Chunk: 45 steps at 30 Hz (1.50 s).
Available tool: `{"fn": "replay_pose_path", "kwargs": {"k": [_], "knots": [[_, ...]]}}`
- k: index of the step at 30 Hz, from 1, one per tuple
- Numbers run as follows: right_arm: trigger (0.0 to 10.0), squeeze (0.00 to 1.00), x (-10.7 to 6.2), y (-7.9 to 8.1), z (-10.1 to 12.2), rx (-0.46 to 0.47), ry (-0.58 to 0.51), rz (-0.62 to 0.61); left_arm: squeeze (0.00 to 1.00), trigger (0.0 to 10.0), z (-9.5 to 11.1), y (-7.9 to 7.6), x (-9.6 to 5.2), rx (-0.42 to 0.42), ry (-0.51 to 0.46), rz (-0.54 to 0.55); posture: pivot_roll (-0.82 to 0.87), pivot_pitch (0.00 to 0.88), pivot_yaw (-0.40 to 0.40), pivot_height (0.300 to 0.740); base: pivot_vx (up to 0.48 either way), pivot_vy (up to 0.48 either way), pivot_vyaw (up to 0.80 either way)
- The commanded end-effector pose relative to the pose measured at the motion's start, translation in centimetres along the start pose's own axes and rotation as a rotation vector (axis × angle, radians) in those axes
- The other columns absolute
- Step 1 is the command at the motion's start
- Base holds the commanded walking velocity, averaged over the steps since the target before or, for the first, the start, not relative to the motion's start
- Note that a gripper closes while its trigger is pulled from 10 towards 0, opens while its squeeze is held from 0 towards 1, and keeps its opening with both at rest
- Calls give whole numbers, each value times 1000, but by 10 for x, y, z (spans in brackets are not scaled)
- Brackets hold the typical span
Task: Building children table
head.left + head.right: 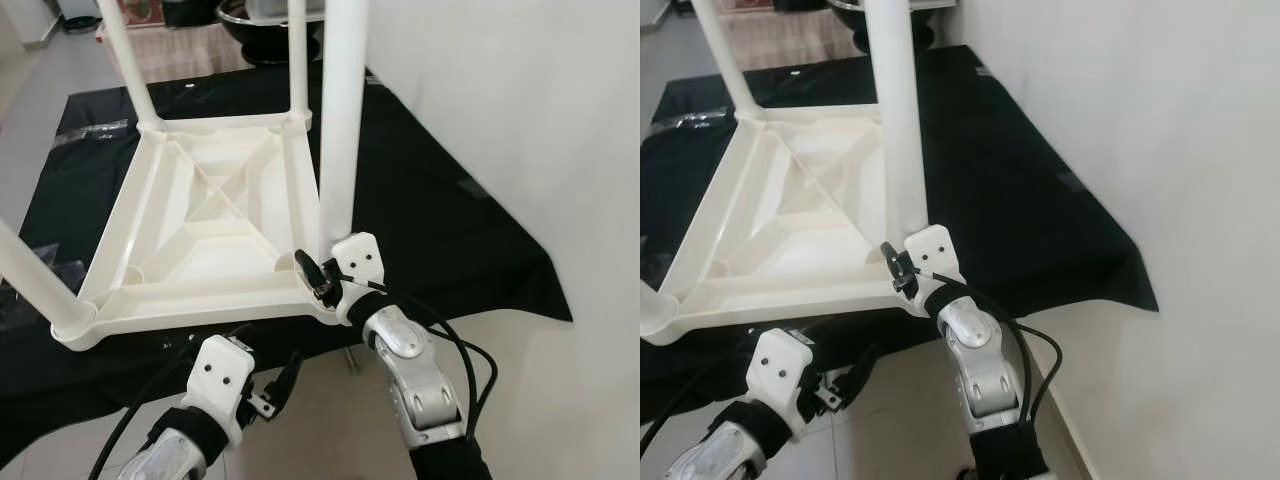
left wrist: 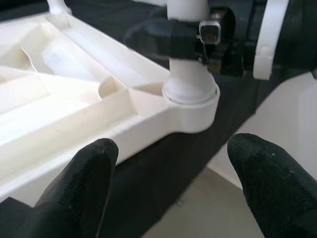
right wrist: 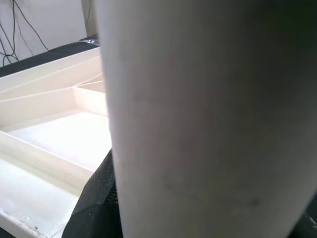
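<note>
- On the black cloth spread over the work table, the white plastic table top lies upside down, ribbed underside up, with its right edge running toward the white wall.
- At the near right corner of the table top, the right gripper pinches the base of the near right leg, its black fingers closed around the tube just above the socket.
- Near the table top's front edge, the left gripper hovers just off the cloth, fingers spread apart and holding nothing.
- Three other legs show: one at the near left corner, two at the far corners, all standing upright in their sockets.
- Handling, as a judgement: the parts look like hollow moulded plastic, so light and stiff, but smooth and likely slippery under the finger pads.
- A tall leg gives leverage, so a grip low by the socket, as now, steadies it best; pushing higher up could tip it or flex the corner.
- The table top is best held at a thick corner or along the rim, not the thin inner ribs.
- Whether this leg is fully seated is hard to tell; the right wrist view is taken up by the tube at close range.
</note>
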State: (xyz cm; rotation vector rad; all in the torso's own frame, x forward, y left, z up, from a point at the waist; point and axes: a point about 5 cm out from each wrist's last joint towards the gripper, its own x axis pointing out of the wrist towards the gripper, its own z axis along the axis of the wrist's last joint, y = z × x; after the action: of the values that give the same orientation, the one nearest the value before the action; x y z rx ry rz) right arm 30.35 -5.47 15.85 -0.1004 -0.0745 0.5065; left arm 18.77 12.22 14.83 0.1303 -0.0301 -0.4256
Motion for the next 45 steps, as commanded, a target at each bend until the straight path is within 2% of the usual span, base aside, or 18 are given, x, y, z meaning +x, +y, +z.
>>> {"fn": "replay_pose_path", "kwargs": {"k": [1,2,3,7,8,11,12,13,17,18,19,27,34,35,37,38,39,45], "knots": [[10000,35,7,13,5,51,4,68,0,10000,-6,0,0,9,23,10,26,79,-56,740,0,0,0],[10000,459,4,14,10,59,0,73,0,10000,-6,1,0,10,21,11,27,79,-54,740,0,0,0],[10000,1000,3,16,15,116,-8,173,0,10000,-6,1,1,13,19,13,29,80,-55,740,0,0,0],[10000,1000,4,5,20,100,-27,174,0,10000,-6,1,1,14,16,13,31,81,-56,740,0,0,0],[10000,1000,11,-16,27,76,-52,249,0,10000,-5,-1,1,11,13,8,25,94,-56,740,0,0,0],[10000,1000,14,-24,28,76,-62,285,0,10000,-5,-2,0,10,11,6,25,96,-57,740,0,0,0],[10000,1000,20,-49,35,34,-74,325,0,10000,-3,-4,-1,7,8,2,34,115,-60,740,0,0,0],[10000,1000,20,-49,35,34,-74,325,0,10000,-3,-4,-1,7,8,2,34,115,-60,740,0,0,0],[10000,1000,27,-78,46,-8,-73,351,0,10000,-2,-6,-3,4,7,1,38,129,-61,740,0,0,0],[10000,765,29,-86,49,-9,-67,368,0,10000,-1,-7,-4,2,6,1,43,140,-64,740,0,0,0],[10000,0,31,-93,52,1,-58,410,0,10000,0,-8,-5,0,5,0,49,149,-66,740,0,0,0],[10000,0,36,-103,54,6,11,588,0,10000,2,-11,-7,-4,4,-1,74,172,-76,740,0,0,0],[10000,0,46,-103,57,44,14,603,0,10000,4,-12,-10,-6,5,3,84,192,-78,740,0,0,0],[9412,0,48,-104,56,57,16,593,0,10000,5,-12,-11,-6,5,3,90,196,-79,740,0,0,0],[9412,0,50,-104,55,69,17,583,0,10000,5,-13,-12,-6,6,3,90,196,-79,740,0,0,0],[2627,0,50,-104,54,76,16,590,0,10000,5,-13,-12,-6,6,4,92,197,-79,740,0,0,0],[0,0,49,-104,54,81,16,598,0,10000,5,-13,-12,-5,6,5,92,197,-79,740,0,0,0],[0,0,45,-108,50,98,12,614,0,10000,6,-12,-13,-6,7,7,86,200,-80,740,0,0,0]]}}
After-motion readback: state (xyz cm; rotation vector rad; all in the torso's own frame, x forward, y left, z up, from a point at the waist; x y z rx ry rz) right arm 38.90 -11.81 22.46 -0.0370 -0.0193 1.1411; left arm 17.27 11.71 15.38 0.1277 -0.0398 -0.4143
